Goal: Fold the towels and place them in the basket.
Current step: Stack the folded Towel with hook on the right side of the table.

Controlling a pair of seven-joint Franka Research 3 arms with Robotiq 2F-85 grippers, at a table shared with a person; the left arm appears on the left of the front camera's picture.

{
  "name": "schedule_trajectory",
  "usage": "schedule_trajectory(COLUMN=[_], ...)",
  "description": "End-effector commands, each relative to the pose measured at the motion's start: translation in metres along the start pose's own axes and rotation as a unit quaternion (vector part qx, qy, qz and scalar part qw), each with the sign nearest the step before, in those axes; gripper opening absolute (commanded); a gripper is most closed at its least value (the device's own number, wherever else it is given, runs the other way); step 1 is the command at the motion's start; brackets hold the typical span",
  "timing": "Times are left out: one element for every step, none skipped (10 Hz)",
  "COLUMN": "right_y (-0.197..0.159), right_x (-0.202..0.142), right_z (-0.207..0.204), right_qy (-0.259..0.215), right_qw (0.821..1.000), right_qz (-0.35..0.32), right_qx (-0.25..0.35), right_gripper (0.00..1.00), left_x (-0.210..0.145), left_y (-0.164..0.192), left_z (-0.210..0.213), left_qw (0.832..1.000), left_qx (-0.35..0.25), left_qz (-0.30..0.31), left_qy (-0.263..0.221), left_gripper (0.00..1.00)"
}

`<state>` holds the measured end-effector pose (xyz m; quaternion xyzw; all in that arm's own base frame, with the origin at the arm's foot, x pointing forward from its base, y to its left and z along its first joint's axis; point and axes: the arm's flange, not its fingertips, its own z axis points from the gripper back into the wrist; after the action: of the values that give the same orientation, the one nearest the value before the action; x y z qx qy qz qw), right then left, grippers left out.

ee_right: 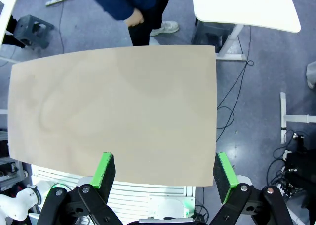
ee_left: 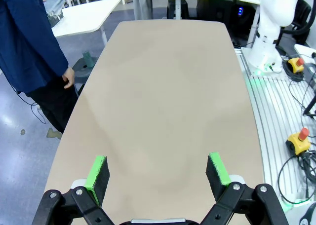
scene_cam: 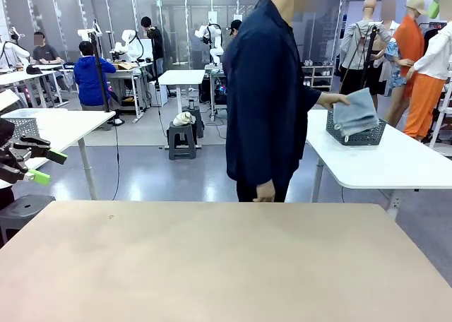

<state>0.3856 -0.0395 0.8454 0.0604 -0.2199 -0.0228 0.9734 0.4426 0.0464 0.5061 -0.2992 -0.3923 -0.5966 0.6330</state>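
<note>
Both arms idle above the bare beige table. Left gripper: fingers spread wide, nothing between the green pads, only tabletop ahead of the tips. Right gripper: jaws likewise fully apart and empty, looking straight down on the table from high above, its near edge running just beyond the fingertips.

Nothing to work on within reach of either pair of fingers. The person stands at the far edge, turned to a white side table, one hand on a pale grey-blue towel that drapes out of the dark grey basket. Both lie well beyond and off to the side of the fingers, on another surface altogether.

Step in hand, as I judge it: waiting for the towels and basket to be brought over. Doing it well means keeping both grippers raised and parted, clear of the middle of the table, so the person can lay things down without meeting a finger. Once a towel is flat, the likely sound approach is one corner per gripper, pinching low at the hem.

Towel: soft, limp, loosely bunched, one edge hanging over the basket's rim. Basket: rectangular, perforated walls, sides flaring slightly. Any second towel: cannot tell from here.
</note>
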Motion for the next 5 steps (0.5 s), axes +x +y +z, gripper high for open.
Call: schedule_trajectory(right_y=[0.0008, 0.0008, 0.0008, 0.0008, 0.0008], right_x=[0.0012, 0.0012, 0.0012, 0.0012, 0.0012], right_z=[0.0022, 0.0022, 0.0022, 0.0022, 0.0022], right_qy=[0.004, 0.004, 0.004, 0.004, 0.004], right_qw=[1.0, 1.0, 1.0, 1.0, 1.0], right_qz=[-0.001, -0.001, -0.001, -0.001, -0.001], right_qx=[-0.002, -0.002, -0.002, -0.002, -0.002], right_gripper=[1.0, 1.0, 1.0, 1.0, 1.0], left_x=[0.0019, 0.0019, 0.0019, 0.0019, 0.0019], left_y=[-0.0003, -0.0003, -0.0003, -0.0003, -0.0003], left_z=[0.0007, 0.0007, 0.0007, 0.0007, 0.0007], left_qw=[1.0, 1.0, 1.0, 1.0, 1.0], left_qx=[0.001, 0.001, 0.001, 0.001, 0.001], left_qz=[-0.001, -0.001, -0.001, -0.001, -0.001], left_qy=[-0.003, -0.003, -0.003, -0.003, -0.003], left_gripper=[1.0, 1.0, 1.0, 1.0, 1.0])
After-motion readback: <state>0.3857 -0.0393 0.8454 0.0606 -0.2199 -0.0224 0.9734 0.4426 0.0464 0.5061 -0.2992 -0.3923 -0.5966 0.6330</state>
